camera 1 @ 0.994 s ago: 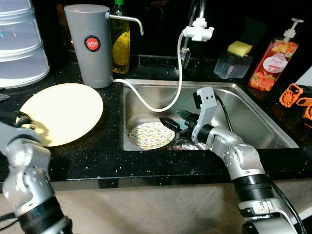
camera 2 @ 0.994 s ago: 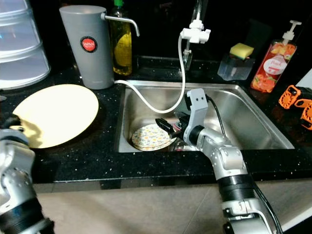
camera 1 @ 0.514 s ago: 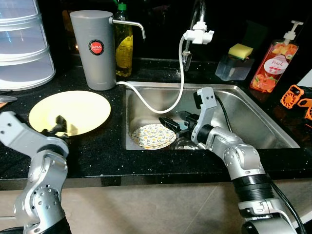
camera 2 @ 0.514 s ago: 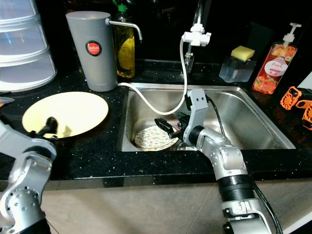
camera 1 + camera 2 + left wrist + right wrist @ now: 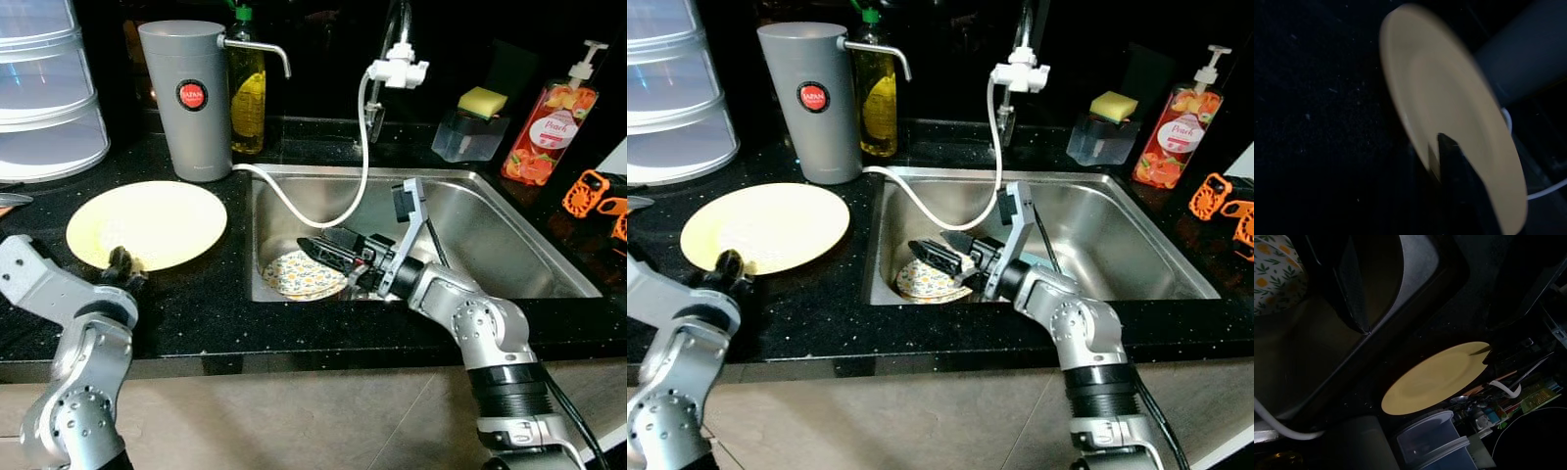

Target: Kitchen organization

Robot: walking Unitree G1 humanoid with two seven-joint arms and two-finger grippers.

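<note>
A round yellow plate (image 5: pixel 147 223) lies flat on the black counter (image 5: pixel 196 304), left of the sink. My left gripper (image 5: pixel 120 264) is at the plate's near rim; the left wrist view looks across that yellow plate (image 5: pixel 1449 147). A floral plate (image 5: pixel 294 279) rests in the front left corner of the steel sink (image 5: pixel 500 225). My right gripper (image 5: pixel 318 253) reaches down into the sink and hangs open just above the floral plate, with nothing between its fingers (image 5: pixel 1354 293). The floral plate (image 5: pixel 1273 274) and the yellow plate (image 5: pixel 1435 377) are both in the right wrist view.
A grey water dispenser (image 5: pixel 191 98) and a yellow bottle (image 5: pixel 247 93) stand behind the yellow plate. A white hose (image 5: pixel 323 211) loops from the tap (image 5: pixel 397 69) over the sink. Clear stacked containers (image 5: pixel 44 98) are far left. A sponge holder (image 5: pixel 470 122), soap pump (image 5: pixel 549 127) and orange object (image 5: pixel 598 196) sit on the right.
The view has shifted. My right gripper has swung a little higher and further left over the floral plate. My left gripper has moved from the yellow plate's left edge to its near rim.
</note>
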